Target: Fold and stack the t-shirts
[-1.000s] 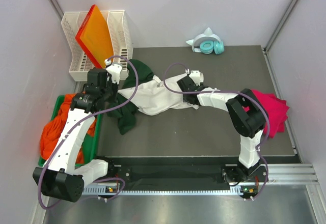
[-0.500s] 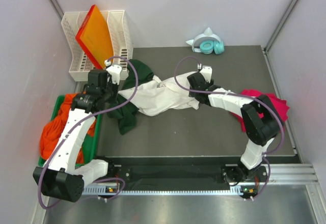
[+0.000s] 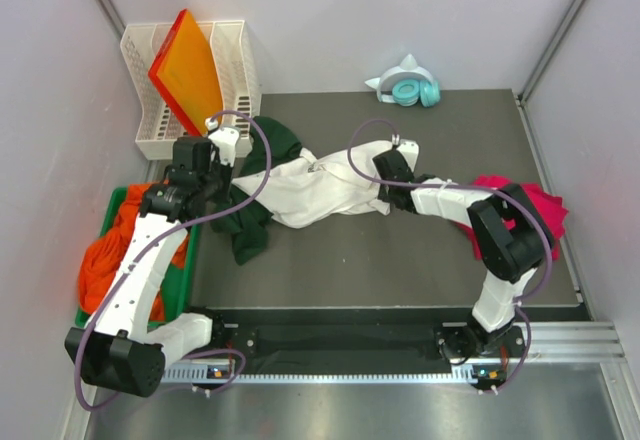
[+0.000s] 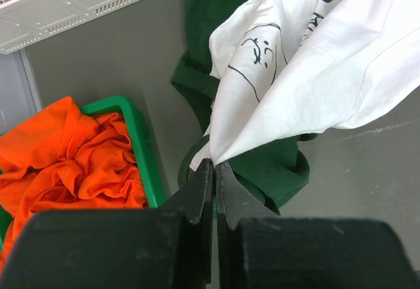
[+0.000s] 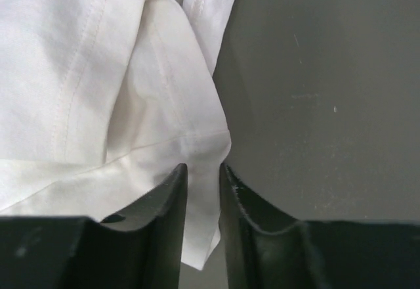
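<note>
A white t-shirt point(image 3: 312, 190) with black print lies stretched across the mat, over a dark green t-shirt point(image 3: 268, 145). My left gripper point(image 3: 220, 182) is shut on the white shirt's left corner; in the left wrist view the cloth point(image 4: 295, 85) fans out from the closed tips point(image 4: 214, 165), with the green shirt point(image 4: 275, 164) below. My right gripper point(image 3: 385, 188) is at the shirt's right end. In the right wrist view a stitched hem point(image 5: 190, 138) lies between the still-closing jaws point(image 5: 203, 174), a corner hanging below.
A green bin point(image 3: 195, 245) at the left holds orange shirts point(image 3: 105, 250), also seen as orange shirts point(image 4: 72, 157) from the left wrist. A magenta shirt point(image 3: 535, 215) lies at the right edge. A white rack point(image 3: 240, 70) with an orange board and teal headphones point(image 3: 412, 90) stand at the back.
My right gripper moved right and back along the shirt's right end, then settled a little nearer, and that end of the shirt spread rightwards. The left arm has held still.
</note>
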Robot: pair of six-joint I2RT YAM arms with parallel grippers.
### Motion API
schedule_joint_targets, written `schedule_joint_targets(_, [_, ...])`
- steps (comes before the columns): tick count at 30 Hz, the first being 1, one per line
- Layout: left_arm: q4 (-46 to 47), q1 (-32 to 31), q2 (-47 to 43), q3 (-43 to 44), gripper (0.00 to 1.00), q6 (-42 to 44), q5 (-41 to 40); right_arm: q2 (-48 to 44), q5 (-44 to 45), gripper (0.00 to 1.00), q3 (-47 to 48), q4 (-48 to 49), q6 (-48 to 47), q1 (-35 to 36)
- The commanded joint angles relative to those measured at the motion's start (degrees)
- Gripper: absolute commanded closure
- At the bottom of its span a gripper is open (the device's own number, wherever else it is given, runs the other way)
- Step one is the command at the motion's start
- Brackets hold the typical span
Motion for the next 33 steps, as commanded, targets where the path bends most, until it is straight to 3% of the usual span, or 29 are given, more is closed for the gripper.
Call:
schedule_joint_targets(1, [2.5,0.3,0.0,-0.7,1.00,-0.4,0.6,0.7,-1.3,0.77,0.4,3.3,1.5,-0.9])
schedule_joint_targets(4, [2.7,0.3,0.2,-1.0,1.00,-0.4,0.6,1.0,-1.3,0.84,0.5,3.1,1.5,-0.9])
schedule_joint_targets(5, [2.7,0.3,0.1,-1.1,1.00,-0.4,0.5,1.0,-1.3,0.93,0.4,3.1,1.5,-0.9])
schedule_joint_targets(7, [2.8,0.3,0.2,-1.3,1.00,-0.4,0.6,0.8,-1.3,1.00,0.2,3.1,1.6,-0.9])
schedule_joint_targets(12, [3.2,0.3,0.2,-1.4,1.00,-0.7,0.7,-2.0,1.1,1.00,0.5,1.9,0.2,-0.9])
schedule_joint_targets(16, [3.8,0.3,-0.5,-0.8,1.00,-1.6,-0.3,-6.3,9.9,1.00,5.2,-5.3,-4.1,1.8])
schedule_joint_targets(20, [5.0,0.3,-2.4,1.0,1.00,-2.5,-1.6,-15.6,17.4,1.00,10.2,-13.8,-10.3,5.3])
schedule_joint_targets(29, [3.7,1.8,-5.8,7.8,1.00,-5.5,-4.4,-36.4,23.8,1.00,17.8,-27.4,-15.1,6.0])
schedule_joint_targets(33, [3.6,2.5,-8.1,13.3,1.00,-2.3,-6.9,-43.6,26.7,1.00,24.6,-30.8,-21.9,5.9])
